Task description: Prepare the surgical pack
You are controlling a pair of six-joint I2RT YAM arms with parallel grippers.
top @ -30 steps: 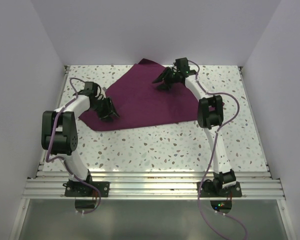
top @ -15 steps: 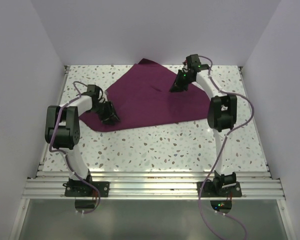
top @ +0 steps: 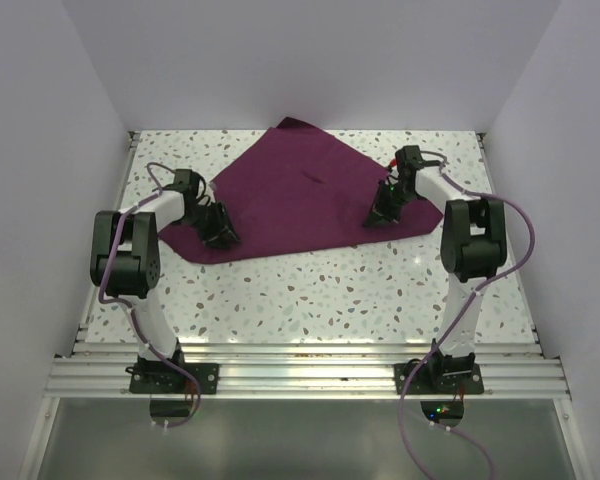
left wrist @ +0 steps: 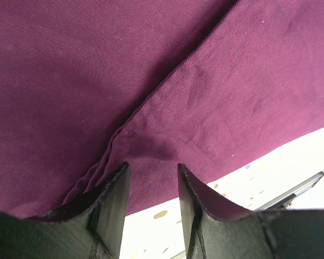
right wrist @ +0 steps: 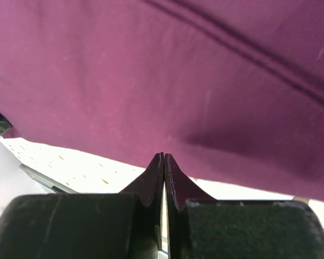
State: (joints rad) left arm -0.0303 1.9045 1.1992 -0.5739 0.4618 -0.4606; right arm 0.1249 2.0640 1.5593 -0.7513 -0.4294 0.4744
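The surgical pack shows only as a maroon-purple cloth (top: pixel 290 200) spread over the far half of the table, one corner pointing to the back wall. My left gripper (top: pixel 218 228) hangs low over its near left corner, where a folded layer (left wrist: pixel 205 81) runs diagonally. That gripper (left wrist: pixel 153 166) is open, and cloth edge and bare table show between its fingers (left wrist: pixel 113 199). My right gripper (top: pixel 383 213) is low at the cloth's near right edge. There it (right wrist: pixel 163 155) is shut tip to tip, with nothing seen between the pads and cloth (right wrist: pixel 151 70) just beyond.
The speckled white tabletop (top: pixel 310 285) lies between the cloth and the aluminium rail (top: pixel 300 370) at the near edge. Plain walls close in the left, right and back sides. The right arm's elbow (top: pixel 470 235) stands tall beside the cloth's right corner.
My right arm swung from the cloth's far middle to its near right edge, and its jaws closed. My left gripper shifted slightly at the near left corner and stayed open.
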